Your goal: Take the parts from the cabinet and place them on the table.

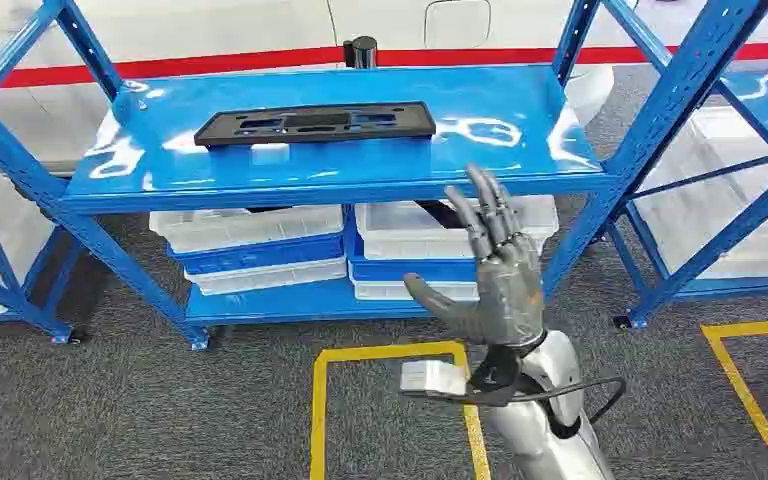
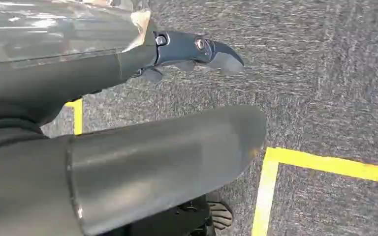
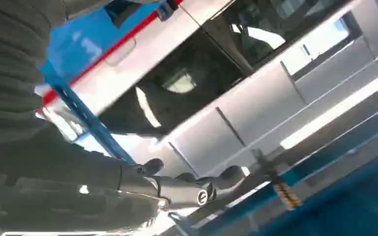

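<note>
Your right hand (image 1: 495,270) is raised in front of the blue rack (image 1: 340,150), fingers close together and slightly curled, thumb out to the side, holding nothing. In the head view it sits below the front edge of the top shelf (image 1: 520,120) and overlaps the white bins (image 1: 400,232) on the lower level; it is clear of the shelf surface. The silver forearm (image 1: 550,420) comes up from the bottom of the frame with a black cable looped at the wrist.

The part you want, a long flat black plastic panel (image 1: 315,123), lies flat on the top shelf, left of centre, lengthwise along the shelf. It is well apart from the right hand, up and to its left. A dark cylinder (image 1: 362,50) stands at the back edge of that shelf.

Stacked white and blue bins (image 1: 250,245) fill the lower shelf.

Your left hand (image 2: 187,51) hangs over grey carpet (image 2: 325,73) with yellow floor tape (image 2: 325,164). One dark finger (image 2: 221,55) sticks out past the grey cover; nothing visible in it, but can't tell whether the fingers are spread or curled.
</note>
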Robot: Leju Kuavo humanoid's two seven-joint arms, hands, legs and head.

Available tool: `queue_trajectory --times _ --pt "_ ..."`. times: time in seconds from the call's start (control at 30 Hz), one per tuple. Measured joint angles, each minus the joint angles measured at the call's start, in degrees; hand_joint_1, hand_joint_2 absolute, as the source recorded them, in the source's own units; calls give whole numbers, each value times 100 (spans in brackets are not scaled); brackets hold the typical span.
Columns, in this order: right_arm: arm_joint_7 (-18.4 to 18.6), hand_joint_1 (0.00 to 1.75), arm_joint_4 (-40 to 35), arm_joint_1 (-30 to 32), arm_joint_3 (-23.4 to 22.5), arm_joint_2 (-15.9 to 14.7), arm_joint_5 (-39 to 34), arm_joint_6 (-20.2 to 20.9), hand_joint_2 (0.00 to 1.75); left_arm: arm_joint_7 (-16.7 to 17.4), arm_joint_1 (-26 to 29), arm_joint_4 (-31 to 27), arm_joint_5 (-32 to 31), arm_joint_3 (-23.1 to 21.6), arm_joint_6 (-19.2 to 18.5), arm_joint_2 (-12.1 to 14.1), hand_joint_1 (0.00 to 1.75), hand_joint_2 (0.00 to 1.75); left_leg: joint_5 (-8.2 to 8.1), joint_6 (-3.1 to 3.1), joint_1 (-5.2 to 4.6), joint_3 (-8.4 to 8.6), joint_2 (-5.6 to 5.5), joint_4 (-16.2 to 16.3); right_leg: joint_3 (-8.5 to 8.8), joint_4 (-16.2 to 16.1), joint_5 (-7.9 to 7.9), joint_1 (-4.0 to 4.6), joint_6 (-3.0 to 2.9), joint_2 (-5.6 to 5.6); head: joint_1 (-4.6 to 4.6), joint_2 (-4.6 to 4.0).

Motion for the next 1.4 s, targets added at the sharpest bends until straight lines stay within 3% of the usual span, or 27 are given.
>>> queue_trajectory --times 0.07,0.23,0.4,0.47,0.9,1.17,1.4 --pt "213 0 55 -88 281 -92 571 -88 175 -2 1 0 -24 2 -13 13 0 0 0 0 0 0 -1 0 0 0 0 0 0 0 0 0" --pt "487 0 173 -227 717 -245 1182 -138 175 -13 1 4 -33 2 -113 48 0 0 0 0 0 -3 -1 0 0 1 0 0 0 0 0 0" --pt "995 0 374 -606 1344 -402 2458 -16 175 -41 -4 7 -101 0 -323 90 0 0 0 0 1 0 0 0 -1 0 0 0 0 0 0 0" --pt "1089 0 431 -730 1570 -448 2629 13 175 -59 -2 7 -101 0 -372 107 0 0 1 0 1 -1 -1 0 -1 0 0 0 0 -1 0 0" --pt "1299 0 597 -903 2149 -621 2891 65 175 -74 -6 7 -142 0 -481 133 0 0 0 0 0 -1 -2 0 -1 0 0 0 0 -1 0 0" --pt "1397 0 702 -886 2322 -840 2869 -169 175 0 -44 7 -254 0 -382 140 0 0 -5 5 -3 -9 -2 21 -2 -3 1 -13 1 -1 0 0" --pt "1395 0 802 -888 2388 -899 2828 -258 175 35 -81 7 -291 0 -358 146 0 0 -42 63 -4 -55 -2 107 -2 -4 10 -16 20 -1 0 0"
